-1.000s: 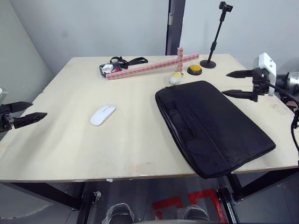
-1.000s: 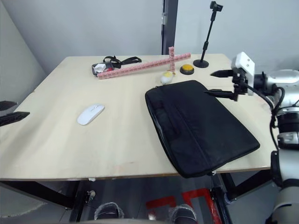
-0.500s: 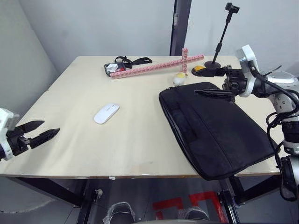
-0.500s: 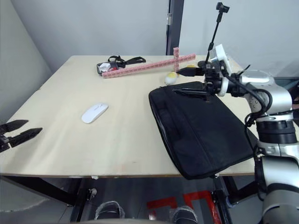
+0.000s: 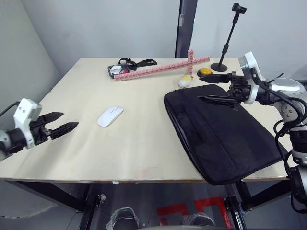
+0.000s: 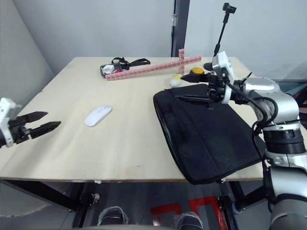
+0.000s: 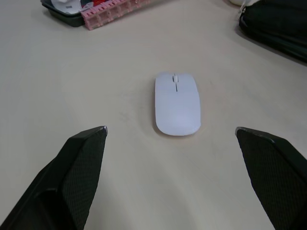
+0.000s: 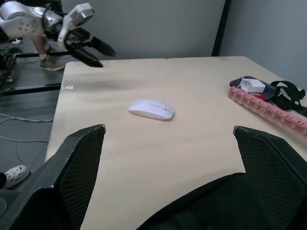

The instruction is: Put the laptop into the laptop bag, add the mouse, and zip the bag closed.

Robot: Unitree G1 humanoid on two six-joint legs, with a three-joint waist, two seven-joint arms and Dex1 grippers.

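The black laptop bag (image 5: 220, 132) lies flat on the right half of the table, its near corner overhanging the front edge. The white mouse (image 5: 110, 116) rests on bare wood left of the bag, and in the left wrist view the mouse (image 7: 176, 104) lies straight ahead between my fingers. My left gripper (image 5: 69, 120) hovers open over the table's left edge, a short way from the mouse. My right gripper (image 5: 200, 87) is open above the bag's far end, holding nothing. The laptop is hidden or out of view.
At the back of the table lie a long pink brick bar (image 5: 160, 68), a black tray with straps (image 5: 120, 69), a white egg toy (image 5: 183, 80), an orange button (image 5: 206, 72) and a black stand (image 5: 225, 43). Bare wood (image 5: 139, 143) spans the front left.
My left gripper has come in over the table's left edge toward the mouse. My right gripper has swung from beside the bag to above its far end. The camera view shifted.
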